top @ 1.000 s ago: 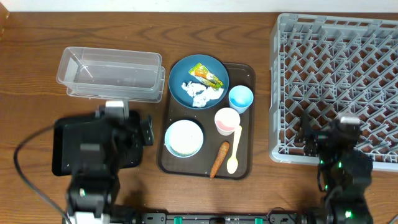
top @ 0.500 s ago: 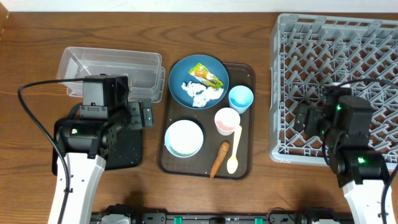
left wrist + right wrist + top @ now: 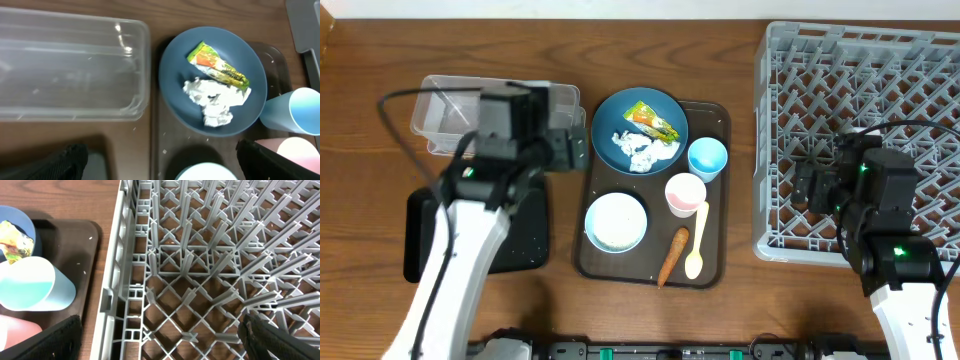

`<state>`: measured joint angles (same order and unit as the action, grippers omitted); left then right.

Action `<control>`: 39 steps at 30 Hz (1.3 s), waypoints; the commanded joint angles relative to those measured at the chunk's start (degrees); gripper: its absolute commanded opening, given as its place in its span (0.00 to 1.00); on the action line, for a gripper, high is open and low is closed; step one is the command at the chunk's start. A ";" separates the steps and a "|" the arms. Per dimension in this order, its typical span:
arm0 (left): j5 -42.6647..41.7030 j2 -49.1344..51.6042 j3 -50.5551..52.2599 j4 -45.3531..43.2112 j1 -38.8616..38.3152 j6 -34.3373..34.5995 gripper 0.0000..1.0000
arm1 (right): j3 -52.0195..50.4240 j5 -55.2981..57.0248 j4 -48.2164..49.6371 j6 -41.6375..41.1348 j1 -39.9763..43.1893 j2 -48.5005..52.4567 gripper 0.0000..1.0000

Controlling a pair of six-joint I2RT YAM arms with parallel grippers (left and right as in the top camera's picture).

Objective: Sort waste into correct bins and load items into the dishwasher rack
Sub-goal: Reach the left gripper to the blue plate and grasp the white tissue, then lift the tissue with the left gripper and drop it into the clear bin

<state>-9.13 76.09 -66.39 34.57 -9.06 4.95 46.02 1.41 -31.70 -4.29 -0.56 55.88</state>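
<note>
The dark blue plate holds the green-and-orange wrapper and the crumpled tissue. Below it on the brown tray are the light-blue cup, pink cup, white bowl, carrot and spoon. A few rice grains dot the tray. My left gripper hangs open between the clear tub and the plate, holding nothing. Over the rack's left edge, my right gripper is open and empty.
The black tray lies under my left arm, in front of the clear tub. The brown tray sits between the bins and the rack, with a strip of bare wood on either side.
My left arm has swung away from the black tray, back and right to the tub's right end beside the plate. The right arm moved to the rack's left edge, then held still.
</note>
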 commanded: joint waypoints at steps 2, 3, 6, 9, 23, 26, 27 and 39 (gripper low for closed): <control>-0.74 6.67 -3.19 -3.63 -3.15 0.37 0.96 | 1.22 -0.37 0.20 0.07 -0.17 -0.13 0.99; -0.74 8.04 -3.23 -5.07 -4.02 -0.04 0.96 | 1.22 -0.37 0.22 0.07 -0.17 -0.11 0.99; -0.72 12.63 -3.23 -8.68 -6.82 -1.07 0.96 | 1.22 -0.37 0.17 0.07 -0.17 -0.09 0.99; -0.72 17.11 -3.23 -11.21 -8.72 -1.03 0.96 | 1.22 -0.37 -0.02 0.07 -0.17 -0.09 0.99; 0.04 29.79 -3.23 -16.06 -12.17 -1.05 0.90 | 1.20 -0.37 -0.96 0.07 -0.17 -0.09 0.99; 1.68 31.04 -3.23 -16.50 -12.20 -1.03 0.83 | 1.20 -0.37 -0.96 0.07 -0.17 -0.09 0.99; 1.66 31.34 -3.23 -16.55 -12.20 -1.03 0.81 | 1.20 -0.37 -0.98 0.07 -0.17 -0.09 0.99; 4.02 33.00 -3.21 -17.81 -12.24 -1.03 0.40 | 1.20 -0.37 -1.51 0.07 -0.17 -0.09 0.98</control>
<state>-6.15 108.55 -68.18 16.97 -21.21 4.23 46.02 1.26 -33.15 -4.32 -0.56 55.88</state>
